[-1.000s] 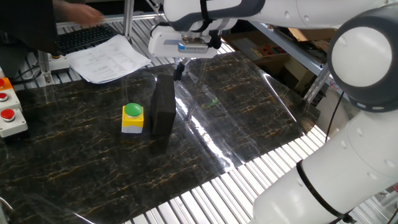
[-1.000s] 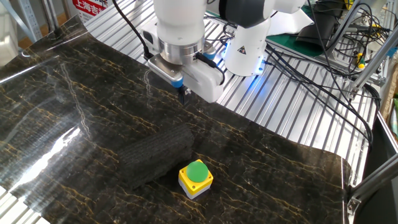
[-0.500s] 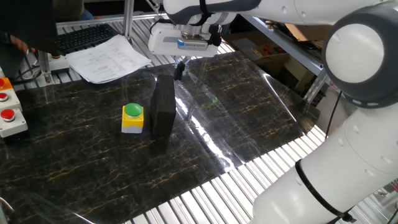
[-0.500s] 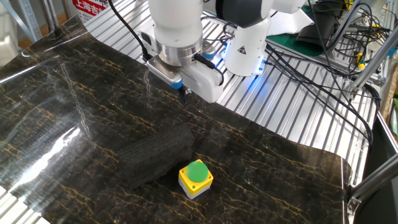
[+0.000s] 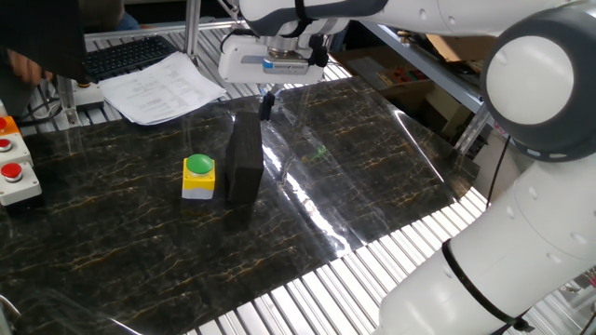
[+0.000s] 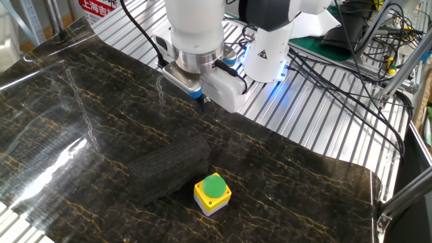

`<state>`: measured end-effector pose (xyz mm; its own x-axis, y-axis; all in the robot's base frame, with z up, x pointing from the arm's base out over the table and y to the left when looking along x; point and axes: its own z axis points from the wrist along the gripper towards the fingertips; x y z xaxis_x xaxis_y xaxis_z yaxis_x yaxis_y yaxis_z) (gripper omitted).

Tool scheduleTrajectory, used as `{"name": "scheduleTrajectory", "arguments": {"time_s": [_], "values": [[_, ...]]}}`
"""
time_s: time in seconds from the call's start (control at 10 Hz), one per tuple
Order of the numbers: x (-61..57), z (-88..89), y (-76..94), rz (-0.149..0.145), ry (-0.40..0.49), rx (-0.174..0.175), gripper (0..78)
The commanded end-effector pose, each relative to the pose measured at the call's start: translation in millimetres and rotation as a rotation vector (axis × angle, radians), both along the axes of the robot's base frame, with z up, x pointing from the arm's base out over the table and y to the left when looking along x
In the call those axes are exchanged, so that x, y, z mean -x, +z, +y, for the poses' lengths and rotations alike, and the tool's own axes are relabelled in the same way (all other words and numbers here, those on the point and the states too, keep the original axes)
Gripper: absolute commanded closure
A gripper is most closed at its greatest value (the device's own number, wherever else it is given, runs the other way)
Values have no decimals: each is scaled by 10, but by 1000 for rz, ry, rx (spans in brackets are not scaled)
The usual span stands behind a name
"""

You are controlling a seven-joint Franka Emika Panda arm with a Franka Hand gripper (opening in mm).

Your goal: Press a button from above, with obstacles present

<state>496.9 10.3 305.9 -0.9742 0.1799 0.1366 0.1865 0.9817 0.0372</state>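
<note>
The button (image 5: 198, 176) is a small yellow box with a green dome cap, standing on the dark marbled table; it also shows in the other fixed view (image 6: 212, 192). The black slab obstacle (image 5: 245, 156) stands right beside it, between it and the arm; it shows in the other fixed view too (image 6: 170, 167). My gripper (image 5: 266, 105) hangs above and behind the slab's far end, well above the table; it shows in the other fixed view (image 6: 201, 104). Its fingertips look pressed together, holding nothing.
A white housing with red round buttons (image 5: 13, 170) sits at the table's left edge. Papers (image 5: 158, 86) and a keyboard (image 5: 126, 56) lie at the back left. Metal slatted surface (image 6: 297, 115) surrounds the mat, with cables (image 6: 351, 81) near the robot base.
The gripper has shifted slightly, a little toward the slab and button. Button and slab have not moved.
</note>
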Motion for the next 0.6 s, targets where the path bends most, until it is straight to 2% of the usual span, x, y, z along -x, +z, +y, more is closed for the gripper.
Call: {"name": "scheduleTrajectory", "arguments": {"time_s": [0.1, 0.2, 0.6], "values": [[-29, 132, 24, -1, -5, 0, 776], [-50, 170, 30, -2, -5, 2, 776], [-265, 392, 69, -2, -37, 13, 776]]}}
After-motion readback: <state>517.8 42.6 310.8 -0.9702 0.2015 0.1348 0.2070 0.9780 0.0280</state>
